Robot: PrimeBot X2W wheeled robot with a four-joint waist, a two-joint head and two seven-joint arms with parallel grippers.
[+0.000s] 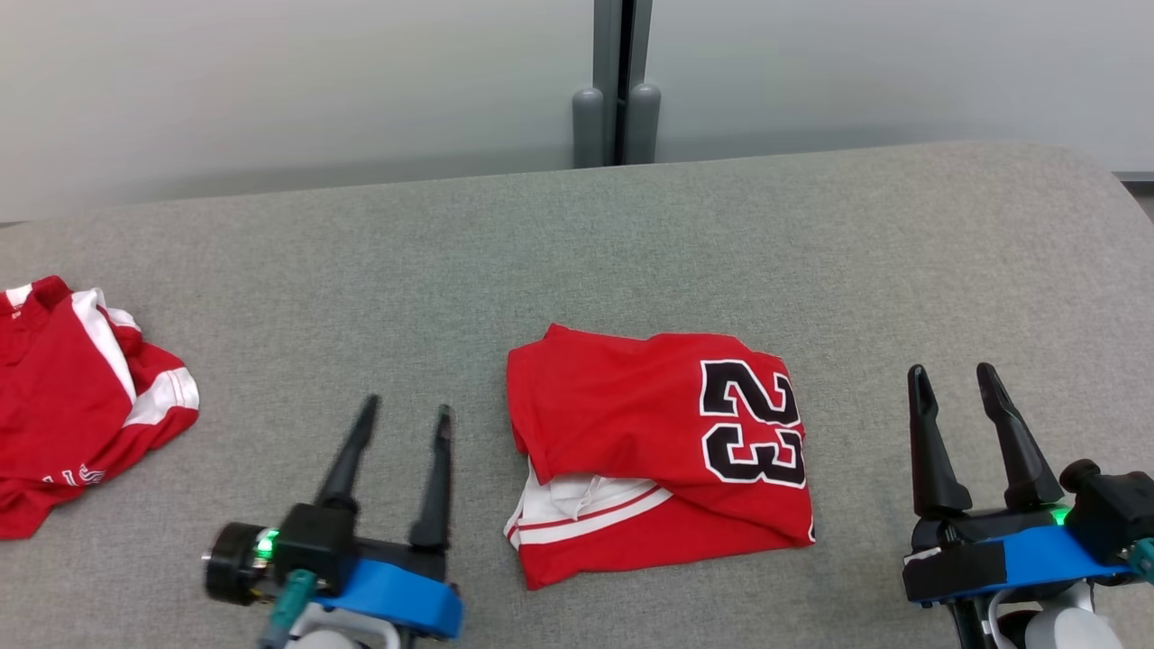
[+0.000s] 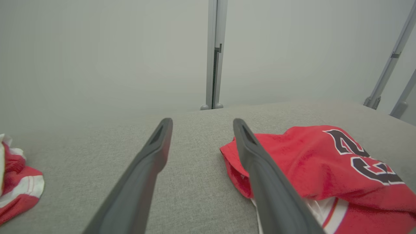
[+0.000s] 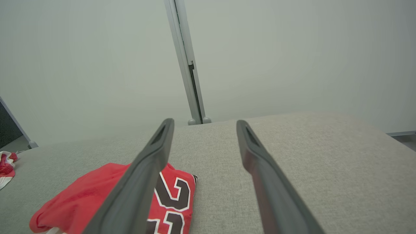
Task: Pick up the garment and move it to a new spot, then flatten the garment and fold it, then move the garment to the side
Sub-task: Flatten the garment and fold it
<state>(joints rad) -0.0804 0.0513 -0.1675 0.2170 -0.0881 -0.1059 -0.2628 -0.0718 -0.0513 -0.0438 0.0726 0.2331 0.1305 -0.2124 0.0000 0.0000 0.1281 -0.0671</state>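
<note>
A red garment (image 1: 658, 451) with a black "23" and white trim lies folded into a rough square on the grey padded surface (image 1: 631, 243), in the middle near the front. My left gripper (image 1: 407, 405) hovers open just left of it, nothing between its fingers. To the right of the garment my right gripper (image 1: 952, 370) is open too, clear of the cloth. The left wrist view has the garment (image 2: 312, 162) on the right, past my open left gripper (image 2: 201, 121). In the right wrist view the garment (image 3: 97, 198) lies at lower left, beside my open right gripper (image 3: 204, 121).
A second red and white garment (image 1: 72, 406) lies crumpled at the left edge of the surface. A grey post (image 1: 618, 81) stands behind the surface against the pale wall. The surface's rounded right corner (image 1: 1082, 171) falls away at the upper right.
</note>
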